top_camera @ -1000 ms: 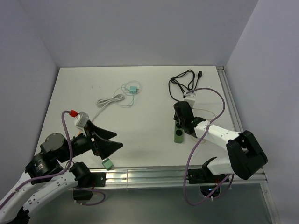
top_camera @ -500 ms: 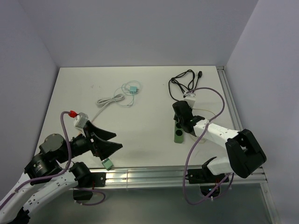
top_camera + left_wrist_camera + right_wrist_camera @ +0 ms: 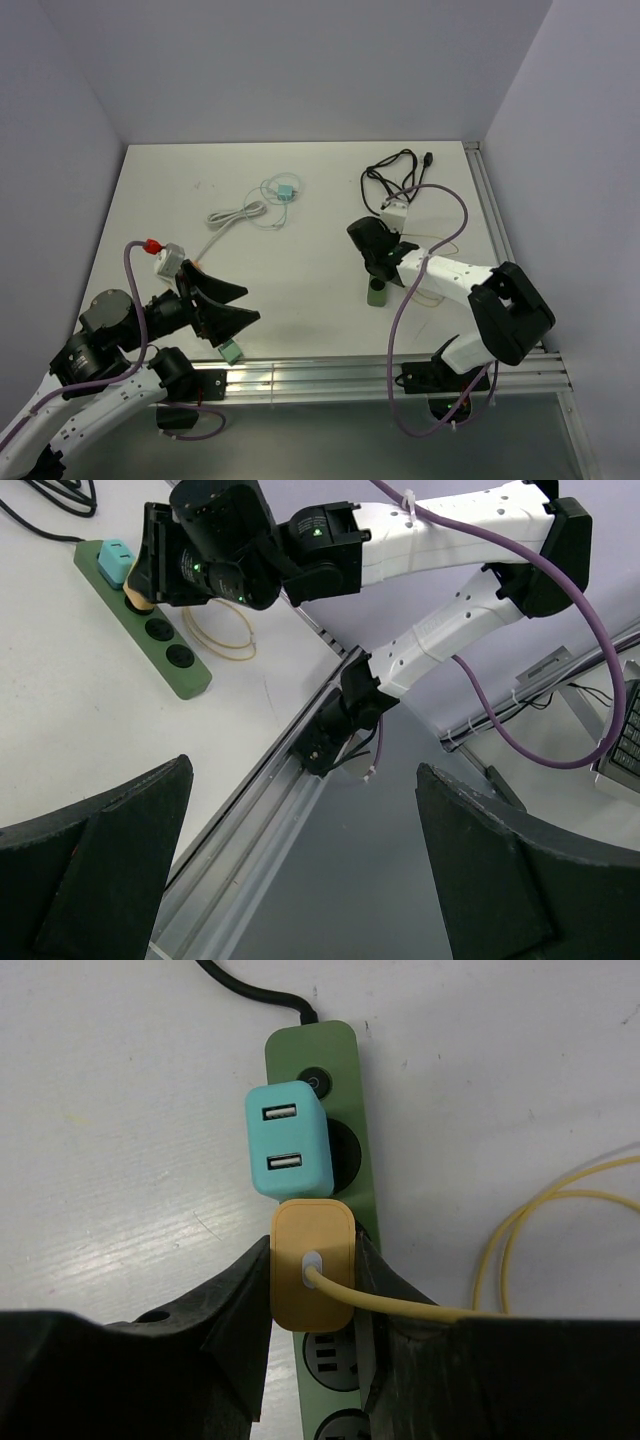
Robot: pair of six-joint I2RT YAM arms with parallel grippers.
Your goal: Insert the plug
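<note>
My right gripper (image 3: 312,1282) is shut on the orange plug (image 3: 311,1278), one finger on each side of it. The plug sits over a socket of the green power strip (image 3: 345,1055), right below a teal USB charger (image 3: 288,1140) that is plugged in, and touches it. How deep the plug sits I cannot tell. Its yellow cable (image 3: 520,1222) runs off to the right. From above, the right gripper (image 3: 375,268) covers most of the strip (image 3: 376,293). My left gripper (image 3: 250,303) hangs open near the front left, holding nothing.
At the back lie a white cable (image 3: 235,215) with a teal adapter (image 3: 286,191) and a black cable (image 3: 390,178). A small green block (image 3: 232,350) lies by the front rail (image 3: 300,375).
The right wrist has swung left and turned over the strip with the plug in it, hiding more of the strip. The left arm has hardly moved.
</note>
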